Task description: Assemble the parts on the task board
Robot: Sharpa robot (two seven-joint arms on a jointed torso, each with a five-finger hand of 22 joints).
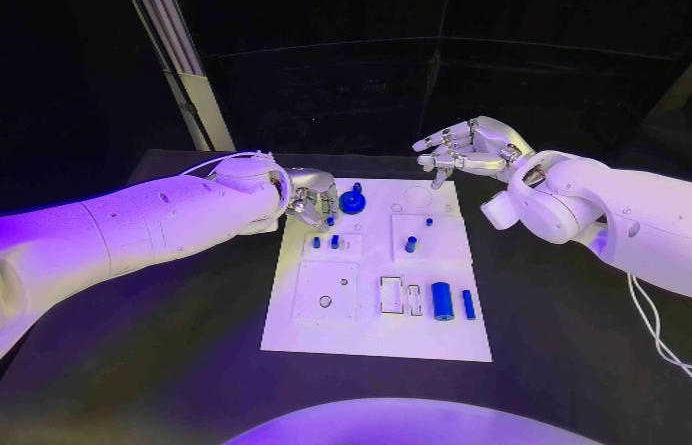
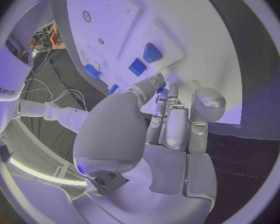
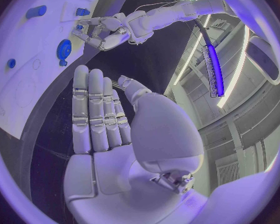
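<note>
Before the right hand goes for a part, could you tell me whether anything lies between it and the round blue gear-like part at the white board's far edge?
Nothing visible does. The right hand hovers empty; the left hand sits beside the round blue gear-like part.

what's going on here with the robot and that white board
The left robot hand is down at the far-left corner of the task board, fingers curled beside the round blue gear; the left wrist view shows a small blue part at its fingertips. The right robot hand hovers open above the far edge, holding nothing. Two blue cylinders lie near the front.
</note>
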